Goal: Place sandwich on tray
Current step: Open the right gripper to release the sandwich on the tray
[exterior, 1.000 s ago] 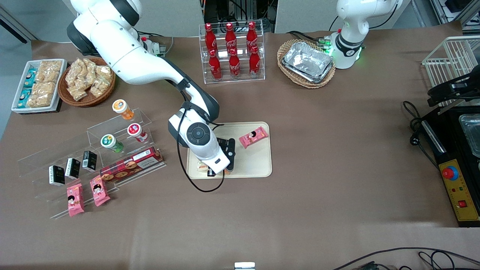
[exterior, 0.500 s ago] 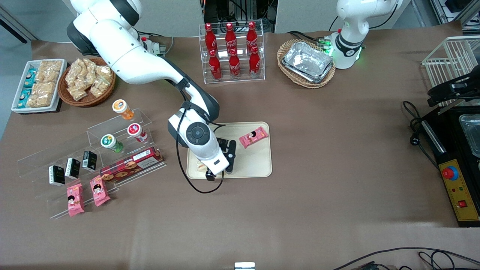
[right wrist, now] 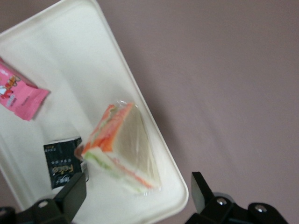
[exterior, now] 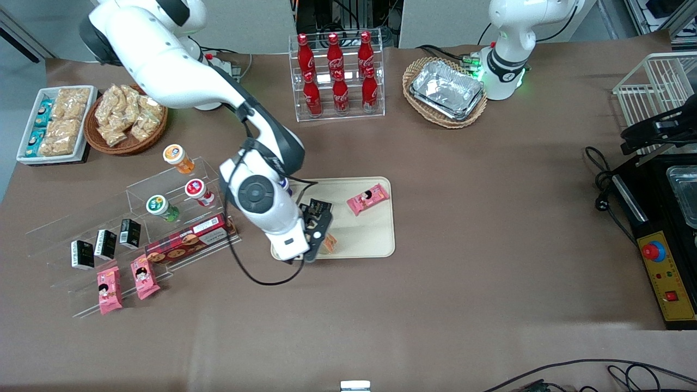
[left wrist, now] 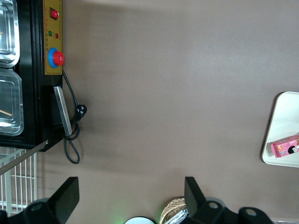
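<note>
The claw (exterior: 317, 235) hangs above the tray (exterior: 375, 239), over the tray's corner nearest the front cam and toward the working arm's end; fingers spread apart, nothing between them, no contact w/ any item. In the right wrist view the two fingertips (right wrist: 70, 193) stand wide apart w/ the sandwich (right wrist: 122, 148) below the gap. The sandwich, a triangular wedge in clear wrap w/ pale bread and red, orange and green filling layers, lies on the tray (right wrist: 60, 56) directly under the claw, close to the tray's rim and rounded corner; it rests flat on one bread face, filling edge showing. In the front view only a small orange-and-pale part of the sandwich (exterior: 328, 243) shows just beside the claw, rest hidden by the wrist. A small black carton (right wrist: 62, 161) lies on the tray touching or just beside the sandwich's filling edge; cannot tell which. A pink snack packet (exterior: 368, 198) lies on the tray, farther from the front cam than the claw and toward the parked arm's end, well apart from the sandwich. On the tabletop (exterior: 463, 272) near the claw, toward the working arm's end, stands a clear acrylic step rack (exterior: 136, 228) carrying a red biscuit box (exterior: 188, 243), capped cups, small black cartons and two pink packets. Farther from the front cam than the claw: a clear rack of red cola bottles (exterior: 336, 73).
</note>
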